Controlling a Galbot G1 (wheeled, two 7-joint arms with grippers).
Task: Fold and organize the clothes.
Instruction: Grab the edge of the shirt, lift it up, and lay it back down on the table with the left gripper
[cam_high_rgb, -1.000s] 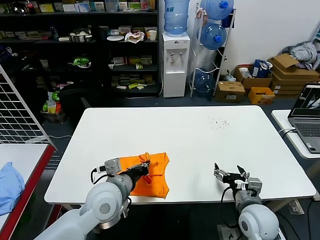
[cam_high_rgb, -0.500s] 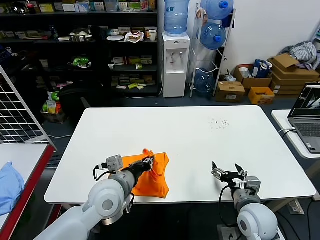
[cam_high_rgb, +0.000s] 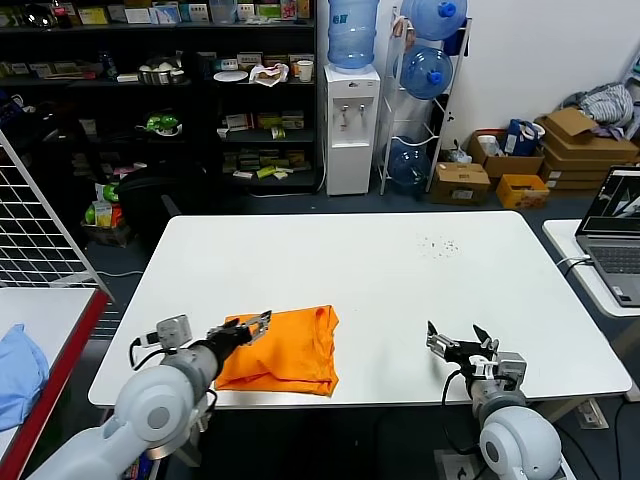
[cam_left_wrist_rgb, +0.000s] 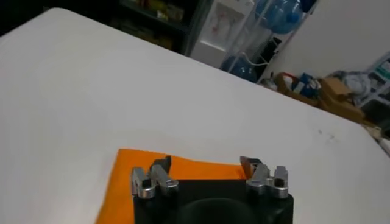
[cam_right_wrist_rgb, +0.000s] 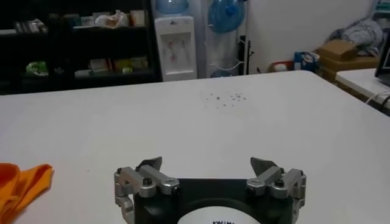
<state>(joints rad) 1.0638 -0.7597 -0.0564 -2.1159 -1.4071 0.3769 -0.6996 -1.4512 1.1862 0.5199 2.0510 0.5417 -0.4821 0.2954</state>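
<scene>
L end effector (cam_high_rgb: 256, 325) open over orange T-shirt (cam_high_rgb: 285, 350) | R end effector (cam_high_rgb: 456, 343) open, idle

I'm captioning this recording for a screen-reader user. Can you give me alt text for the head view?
A folded orange T-shirt lies near the front edge of a white table, with the robot's left claw open over the shirt's left edge. The right claw hovers open over bare table to the right; storage shelves and a water dispenser stand behind.

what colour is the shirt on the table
Bright orange T-shirt, plain on the visible side; clearest in the head view.
</scene>
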